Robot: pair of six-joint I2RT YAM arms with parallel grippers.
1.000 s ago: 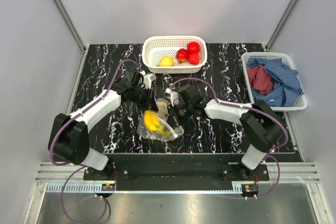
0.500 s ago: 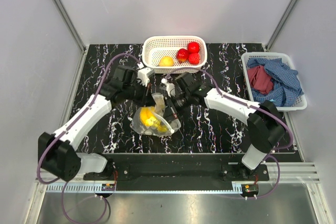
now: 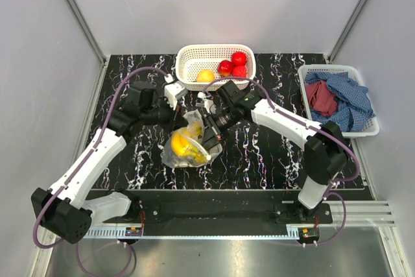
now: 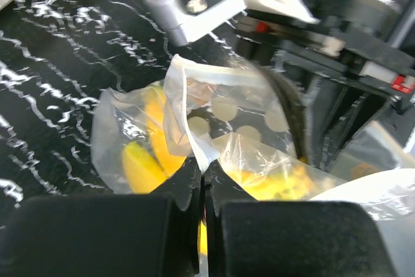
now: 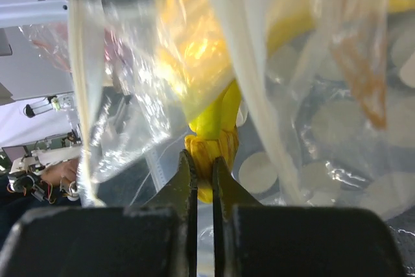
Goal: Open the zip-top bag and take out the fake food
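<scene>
Left gripper (image 4: 203,183) clenched on one lip of zip-top bag (image 3: 188,146), mid-bench (image 3: 259,154). Opposite lip: right gripper (image 5: 202,165) pinched nearly shut on film. Inside, banana bunch (image 3: 183,149), stem directly ahead of right fingertips; right arm nearer. Mouth spreads left-right.

Crinkly clear plastic zip-top bag (image 4: 235,106); glossy banana bunch (image 5: 219,116) (smooth).
</scene>
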